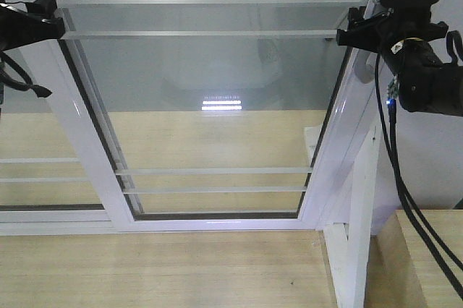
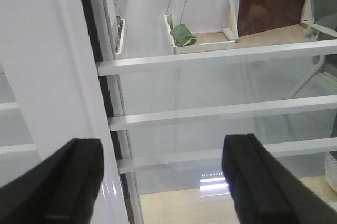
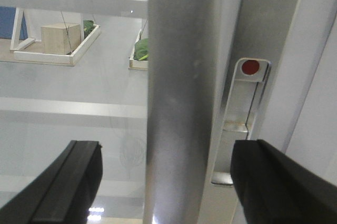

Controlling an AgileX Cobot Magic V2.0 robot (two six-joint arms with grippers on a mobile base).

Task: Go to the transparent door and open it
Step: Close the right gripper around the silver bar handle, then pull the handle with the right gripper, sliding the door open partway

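The transparent door (image 1: 217, 98) fills the front view: clear glass with thin white bars in a glossy white frame. Its grey metal pull handle (image 3: 179, 103) runs upright on the right stile (image 1: 340, 149). My right gripper (image 3: 171, 182) is open, with the handle between its fingers; neither pad touches it. It shows at the top right in the front view, as the right gripper (image 1: 349, 33). My left gripper (image 2: 163, 182) is open and empty at the door's left stile (image 2: 47, 87). In the front view the left gripper (image 1: 54, 24) sits at the top left.
A lock plate with a red dot (image 3: 250, 67) sits beside the handle. A second white-framed glass panel (image 1: 43, 170) stands on the left. A white post (image 1: 362, 207) and a wooden surface (image 1: 427, 264) are at the right. Behind the glass lie white trays with green bundles (image 2: 184, 36).
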